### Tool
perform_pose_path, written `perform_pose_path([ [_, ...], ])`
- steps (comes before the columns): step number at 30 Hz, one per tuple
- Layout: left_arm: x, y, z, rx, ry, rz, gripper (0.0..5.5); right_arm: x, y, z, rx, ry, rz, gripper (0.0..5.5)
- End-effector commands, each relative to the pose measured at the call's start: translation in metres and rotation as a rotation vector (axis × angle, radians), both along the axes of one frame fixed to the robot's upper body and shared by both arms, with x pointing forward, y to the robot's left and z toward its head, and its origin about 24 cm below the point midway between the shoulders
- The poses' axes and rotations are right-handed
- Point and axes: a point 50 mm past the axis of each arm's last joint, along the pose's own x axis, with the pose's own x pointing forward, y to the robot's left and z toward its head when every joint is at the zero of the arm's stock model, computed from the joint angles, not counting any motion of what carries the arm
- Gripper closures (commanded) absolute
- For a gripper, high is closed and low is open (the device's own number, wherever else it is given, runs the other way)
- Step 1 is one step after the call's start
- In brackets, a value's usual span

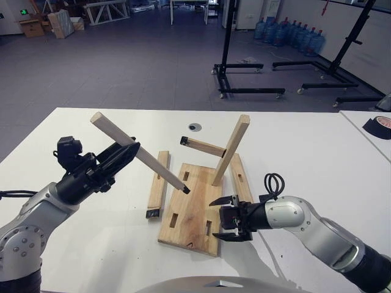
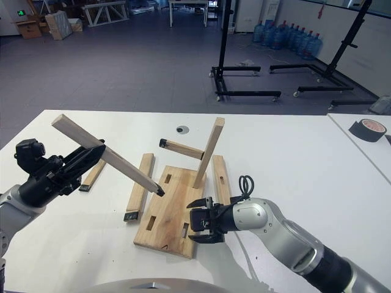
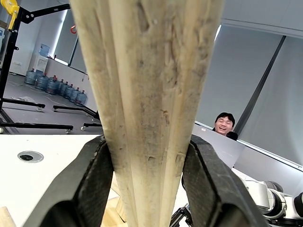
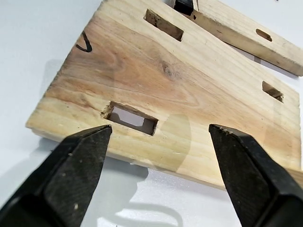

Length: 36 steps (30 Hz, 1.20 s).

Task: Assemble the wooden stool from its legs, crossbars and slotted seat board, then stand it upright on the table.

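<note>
Clamping a wooden leg [image 1: 162, 171] between both fingers at about mid-length, the left gripper [image 1: 128, 151] holds it aslant over the left of the table, upper end to the far left, dark-tipped lower end just at the far left corner of the seat board [image 1: 189, 210]; whether the tip touches the wood cannot be told. The right gripper [image 1: 221, 218] is spread wide and holds nothing, its fingers straddling the near right edge of the board beside an empty slot [image 4: 130, 118]. The board lies flat at the table's middle. One standing leg [image 1: 232, 149] is seated in the far right slot, leaning right, with a crossbar [image 1: 201, 145] projecting from it to the left. A loose piece [image 1: 157, 183] lies flat just left of the board, and another [image 1: 242, 177] lies along its right edge. Assessment: the step in hand is fitting the second leg into the far left slot, with most of the assembly outstanding. The next move calls for raising the leg nearer upright, aligning its tip squarely with the slot, and pressing down while the right gripper steadies the board. The white table [image 1: 305, 140] has a round cable port [image 1: 195, 127] at its far side, and a tape roll [image 1: 379, 127] sits far right. Beyond are a grey floor, black metal stands [image 1: 244, 67] and water bottles [image 1: 287, 33].
</note>
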Motion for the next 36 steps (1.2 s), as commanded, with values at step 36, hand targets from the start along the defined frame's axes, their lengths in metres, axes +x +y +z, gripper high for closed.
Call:
perform_pose_path([
  [36, 0.049, -0.036, -0.04, 0.225, -0.193, -0.171, 3.49, -0.031, -0.021, -0.005, -0.015, 0.187, 0.031, 1.72],
])
